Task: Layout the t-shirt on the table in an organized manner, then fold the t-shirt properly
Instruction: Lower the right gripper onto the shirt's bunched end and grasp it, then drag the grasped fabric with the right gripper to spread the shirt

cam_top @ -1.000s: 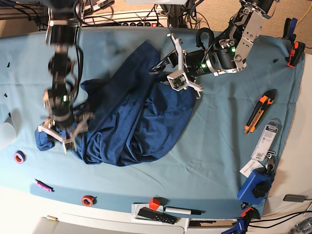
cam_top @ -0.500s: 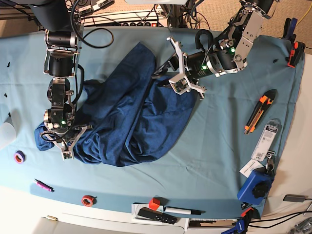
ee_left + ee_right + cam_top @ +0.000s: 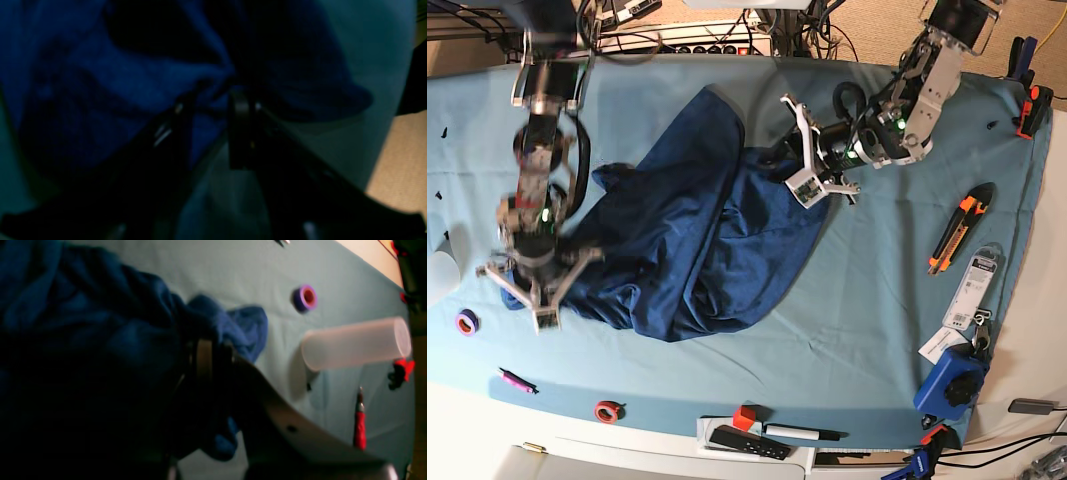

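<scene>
The dark navy t-shirt point(image 3: 697, 250) lies crumpled on the teal-covered table point(image 3: 877, 300), between both arms. My right gripper point(image 3: 530, 290) is at the shirt's left end, near the table's front left. In the right wrist view its fingers point(image 3: 203, 356) stand close together, shut on a bunched edge of the t-shirt point(image 3: 83, 306). My left gripper point(image 3: 799, 165) is at the shirt's upper right edge. In the left wrist view the left gripper point(image 3: 210, 106) is partly open over the blue t-shirt point(image 3: 100, 83).
A purple tape roll point(image 3: 467, 322) and a clear plastic cylinder point(image 3: 357, 343) lie left of the shirt. A pink pen point(image 3: 515, 381), red tape ring point(image 3: 608, 410) and remote point(image 3: 747, 442) line the front edge. An orange utility knife point(image 3: 959, 228) and blue device point(image 3: 952, 382) sit at the right.
My right gripper went from open to shut on the shirt's left end and shifted slightly left. The left gripper moved down and a little to the right.
</scene>
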You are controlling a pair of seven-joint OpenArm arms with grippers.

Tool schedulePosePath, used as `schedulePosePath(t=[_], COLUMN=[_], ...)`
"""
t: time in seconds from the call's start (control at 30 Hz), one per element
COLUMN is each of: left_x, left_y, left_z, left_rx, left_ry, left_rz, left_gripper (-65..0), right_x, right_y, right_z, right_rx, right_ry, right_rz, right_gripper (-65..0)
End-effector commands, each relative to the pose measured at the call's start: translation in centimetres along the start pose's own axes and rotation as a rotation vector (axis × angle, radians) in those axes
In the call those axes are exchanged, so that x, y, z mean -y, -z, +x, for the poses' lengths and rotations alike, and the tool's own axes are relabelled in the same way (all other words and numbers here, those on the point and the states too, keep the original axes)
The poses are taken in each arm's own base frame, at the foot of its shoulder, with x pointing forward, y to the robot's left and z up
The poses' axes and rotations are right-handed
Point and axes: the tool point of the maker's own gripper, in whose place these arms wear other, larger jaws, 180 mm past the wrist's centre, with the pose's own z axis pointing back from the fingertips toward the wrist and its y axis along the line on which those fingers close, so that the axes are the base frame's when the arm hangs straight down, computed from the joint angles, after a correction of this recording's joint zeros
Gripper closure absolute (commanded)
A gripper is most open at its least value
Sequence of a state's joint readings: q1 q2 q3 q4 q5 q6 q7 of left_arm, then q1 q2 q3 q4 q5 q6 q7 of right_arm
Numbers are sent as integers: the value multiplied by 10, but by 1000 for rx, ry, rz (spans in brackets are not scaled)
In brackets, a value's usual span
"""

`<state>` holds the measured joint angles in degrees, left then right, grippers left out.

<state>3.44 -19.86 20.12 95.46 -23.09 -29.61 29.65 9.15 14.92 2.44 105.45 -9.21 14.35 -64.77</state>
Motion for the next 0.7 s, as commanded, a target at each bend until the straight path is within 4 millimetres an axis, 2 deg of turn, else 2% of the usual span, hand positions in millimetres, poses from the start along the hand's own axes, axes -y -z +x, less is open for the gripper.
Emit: schedulePosePath(t=[0.0, 0.13, 0.3, 0.4, 0.47, 0.6, 0.63, 0.67], left_x=[-5, -9, -13, -14, -14, -14, -14, -14], left_y=[-2, -2, -2, -2, -2, -2, -2, -2], left_z=[18, 27, 35, 37, 37, 37, 37, 37], left_rx=[59, 84, 99, 101, 101, 101, 101, 101], left_ry=[13, 24, 35, 37, 38, 37, 38, 38], left_rz=[2, 6, 7, 12, 11, 11, 11, 11], left_gripper=[-187, -187, -187, -187, -187, -187, -187, -187], right_x=[7, -18, -73, -99, -109, -115, -115, -116], right_y=[-9, -37, -88, -119, -135, -144, -144, -145], right_z=[3, -38, -76, -90, -96, -104, -103, -100], right_rx=[27, -39, -53, -50, -49, -65, -56, -36], right_ry=[-9, -44, -110, -146, -165, -166, -165, -168], right_rz=[-27, 39, 280, 418, 479, 509, 511, 515], right_gripper=[0, 0, 0, 0, 0, 0, -35, -126])
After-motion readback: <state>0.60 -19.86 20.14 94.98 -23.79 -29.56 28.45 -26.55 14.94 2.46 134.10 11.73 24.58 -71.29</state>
